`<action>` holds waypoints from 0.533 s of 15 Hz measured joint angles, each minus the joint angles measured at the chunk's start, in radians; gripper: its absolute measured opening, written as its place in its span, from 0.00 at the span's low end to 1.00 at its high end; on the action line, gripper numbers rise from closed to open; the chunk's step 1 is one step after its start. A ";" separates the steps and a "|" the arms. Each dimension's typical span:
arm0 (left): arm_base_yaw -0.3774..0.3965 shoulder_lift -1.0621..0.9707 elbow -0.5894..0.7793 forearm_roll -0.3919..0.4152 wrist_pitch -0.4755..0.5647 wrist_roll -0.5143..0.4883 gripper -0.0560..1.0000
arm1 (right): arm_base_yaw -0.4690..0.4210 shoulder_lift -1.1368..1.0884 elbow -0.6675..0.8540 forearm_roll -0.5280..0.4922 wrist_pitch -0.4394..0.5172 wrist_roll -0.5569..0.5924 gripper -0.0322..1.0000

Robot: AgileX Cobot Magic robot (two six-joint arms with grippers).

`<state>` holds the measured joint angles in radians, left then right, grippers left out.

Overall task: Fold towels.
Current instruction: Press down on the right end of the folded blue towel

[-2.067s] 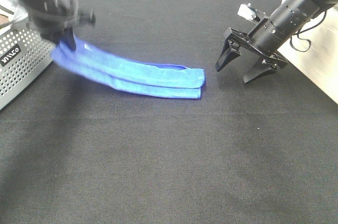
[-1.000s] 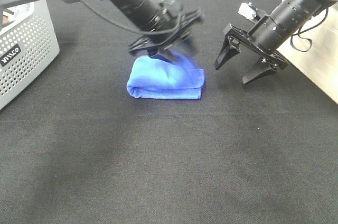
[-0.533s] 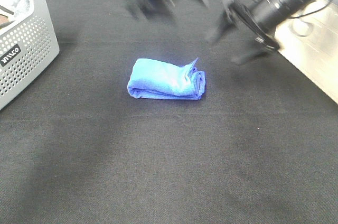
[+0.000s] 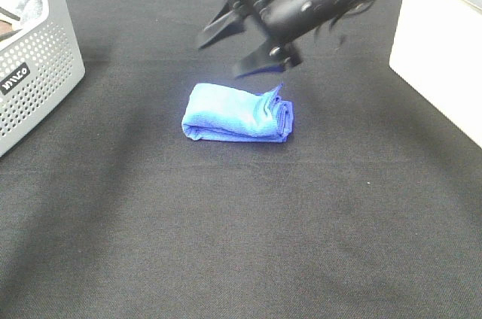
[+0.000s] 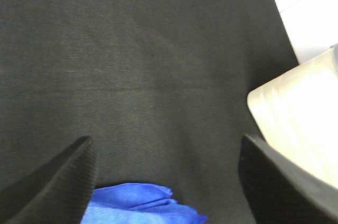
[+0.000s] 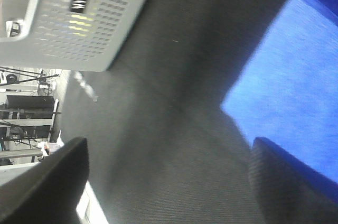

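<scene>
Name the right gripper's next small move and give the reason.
Probably lower the open right gripper onto the folded blue towel just below it: a corner sticks up at the towel's right end, so the fold looks untidy and may need pressing flat or picking up.

— Where does the towel lie?

— On the worktop, well to the right of the grey basket as my high camera sees it. Nothing of mine touches it.

— What does it look like?

— Bright royal blue, folded into a small, thick, roughly rectangular bundle. The end nearer the basket is a rounded fold. At the far end from the basket the stacked layers show, and one corner sticks up a little.

— Is it flat?

— Its top is slightly rumpled, not smooth. It lies with its long side running away from the basket.
</scene>
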<state>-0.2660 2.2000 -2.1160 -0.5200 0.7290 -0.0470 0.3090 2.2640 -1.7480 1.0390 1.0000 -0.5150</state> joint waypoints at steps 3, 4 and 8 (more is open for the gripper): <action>0.000 0.000 0.000 0.025 0.039 0.000 0.73 | -0.047 0.084 0.000 -0.009 -0.009 -0.002 0.78; 0.000 0.000 0.000 0.034 0.057 0.000 0.73 | -0.073 0.103 0.000 -0.009 -0.010 0.002 0.78; 0.000 -0.001 0.000 0.056 0.100 0.000 0.73 | -0.138 0.127 0.000 -0.010 -0.004 -0.023 0.77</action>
<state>-0.2660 2.1990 -2.1160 -0.4640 0.8290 -0.0470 0.1710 2.3910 -1.7480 1.0290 0.9960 -0.5380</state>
